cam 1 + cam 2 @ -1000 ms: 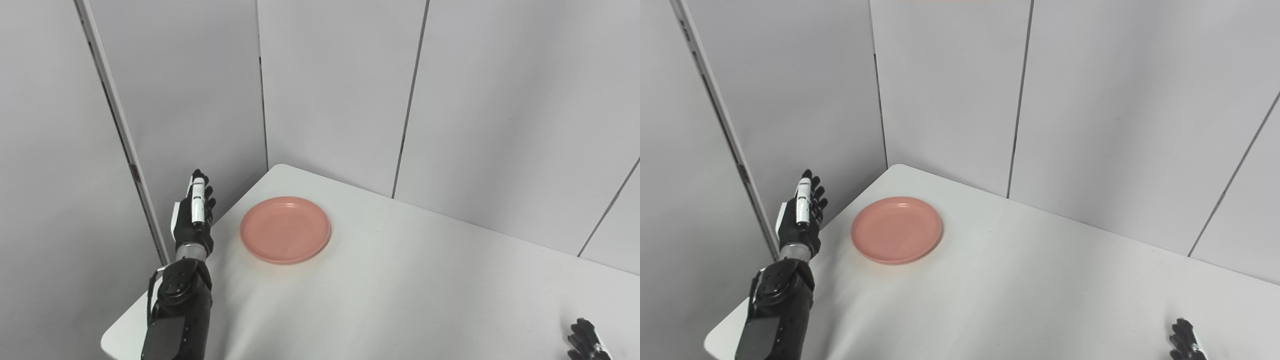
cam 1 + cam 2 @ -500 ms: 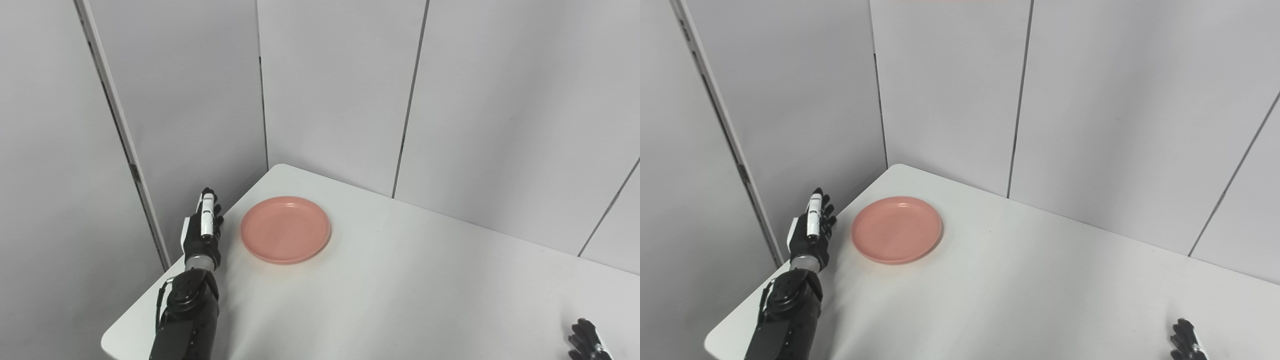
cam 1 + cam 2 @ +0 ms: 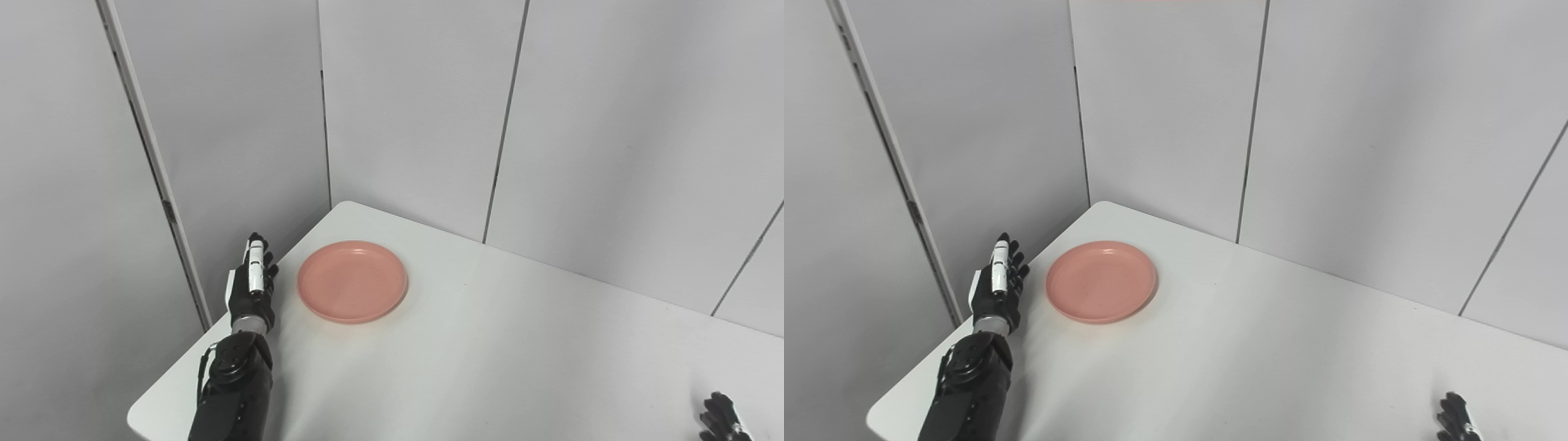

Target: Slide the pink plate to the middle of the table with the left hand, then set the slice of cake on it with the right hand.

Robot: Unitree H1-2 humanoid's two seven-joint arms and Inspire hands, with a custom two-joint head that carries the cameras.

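Note:
The pink plate lies flat and bare near the far left corner of the white table. My left hand stands edge-on just left of the plate, over the table's left edge. Its fingers are straight and point away from me, it holds nothing, and a narrow gap separates it from the plate's rim. Only the dark fingertips of my right hand show at the bottom right corner, low over the table. No slice of cake appears in either view.
Grey wall panels close in the table on its far side and left side. The table's left edge runs diagonally under my left forearm.
My left hand has come down and to the right, from beyond the table's edge to close beside the plate. The picture has shifted slightly; the plate has not moved.

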